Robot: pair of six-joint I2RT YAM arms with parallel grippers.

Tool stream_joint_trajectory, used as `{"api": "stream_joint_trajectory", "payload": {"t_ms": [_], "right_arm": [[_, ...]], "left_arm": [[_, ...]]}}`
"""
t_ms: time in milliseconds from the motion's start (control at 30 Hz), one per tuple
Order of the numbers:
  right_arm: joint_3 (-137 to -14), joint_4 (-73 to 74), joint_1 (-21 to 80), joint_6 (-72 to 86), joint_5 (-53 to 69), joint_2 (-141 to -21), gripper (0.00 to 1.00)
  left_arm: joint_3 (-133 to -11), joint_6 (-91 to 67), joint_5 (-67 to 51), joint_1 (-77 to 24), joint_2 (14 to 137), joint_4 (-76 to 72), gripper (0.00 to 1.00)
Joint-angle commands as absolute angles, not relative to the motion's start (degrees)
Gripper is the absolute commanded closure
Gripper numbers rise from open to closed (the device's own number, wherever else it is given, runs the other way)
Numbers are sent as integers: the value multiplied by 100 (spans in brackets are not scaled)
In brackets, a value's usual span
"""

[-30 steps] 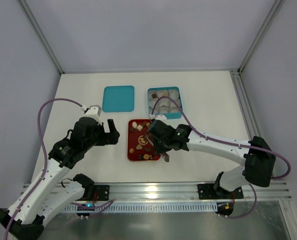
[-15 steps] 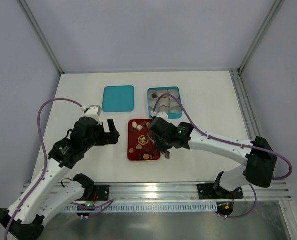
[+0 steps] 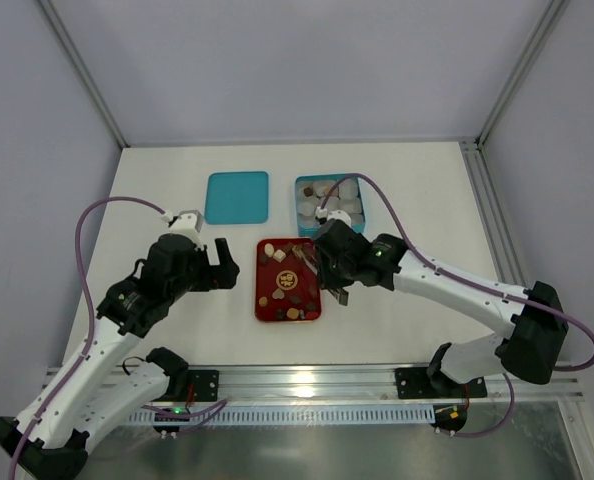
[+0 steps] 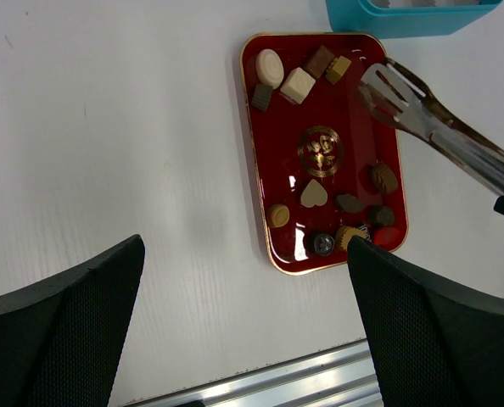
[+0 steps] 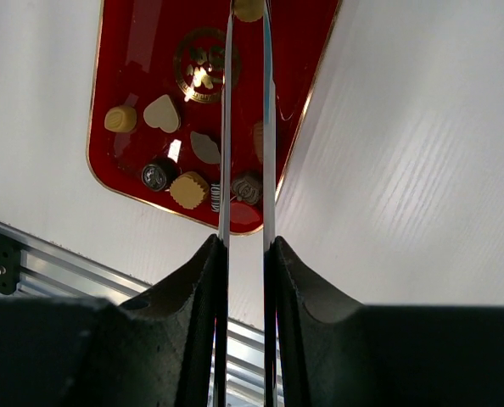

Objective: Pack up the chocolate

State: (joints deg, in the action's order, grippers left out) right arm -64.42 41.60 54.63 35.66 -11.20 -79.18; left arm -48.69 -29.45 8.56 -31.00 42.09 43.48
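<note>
Listing contents, largest first.

1. Table (image 3: pixel 417 190): white, bears everything below.
2. Left gripper (image 3: pixel 221 265): jaws spread wide and empty, hanging over the table just left of the tray.
3. Right gripper (image 5: pixel 245 292): clamped on the handle end of the tongs, over the middle of the tray's right edge.
4. Teal box (image 3: pixel 299 205): beyond the tray's far end, filled with pale paper cups (what the cups hold is too small to tell).
5. Teal lid (image 3: pixel 237 197): lies flat, left of the box and apart from it.
6. Red tray (image 4: pixel 273 144): its long axis runs from the robot's side toward the box.
7. Tongs (image 4: pixel 422 119): long axis slants across the tray's right edge, with the slotted tips pointing to the far end. The blades are nearly together, and I cannot tell whether a piece sits between them.
8. Chocolate (image 4: pixel 298 85): small pieces in two clusters, one at each end of the tray, so the spread follows the tray's long axis. The pieces are too compact to have a clear axis of their own.

Step, as judged: picking from the far cluster. The next move calls for carrying a piece to a free cup in the box.
</note>
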Motion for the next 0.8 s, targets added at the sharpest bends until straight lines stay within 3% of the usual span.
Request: {"api": "stream_joint_trajectory", "payload": {"t_ms": [0, 267, 500, 767], "right_arm": [[-6855, 4140, 5221, 3340, -1020, -7568, 72], [-7663, 4307, 3993, 2822, -861, -7637, 72], [-8235, 4087, 3017, 2400, -765, -8550, 72], [-9026, 4087, 2655, 2206, -993, -9746, 73]], "left_arm": [[-4869, -2909, 923, -3111, 4157, 4263, 0], [-4878, -2909, 940, -3111, 4175, 4254, 0], [-4878, -2918, 932, -3111, 4192, 4254, 0], [-4878, -2918, 932, -3120, 4210, 4254, 0]]}}
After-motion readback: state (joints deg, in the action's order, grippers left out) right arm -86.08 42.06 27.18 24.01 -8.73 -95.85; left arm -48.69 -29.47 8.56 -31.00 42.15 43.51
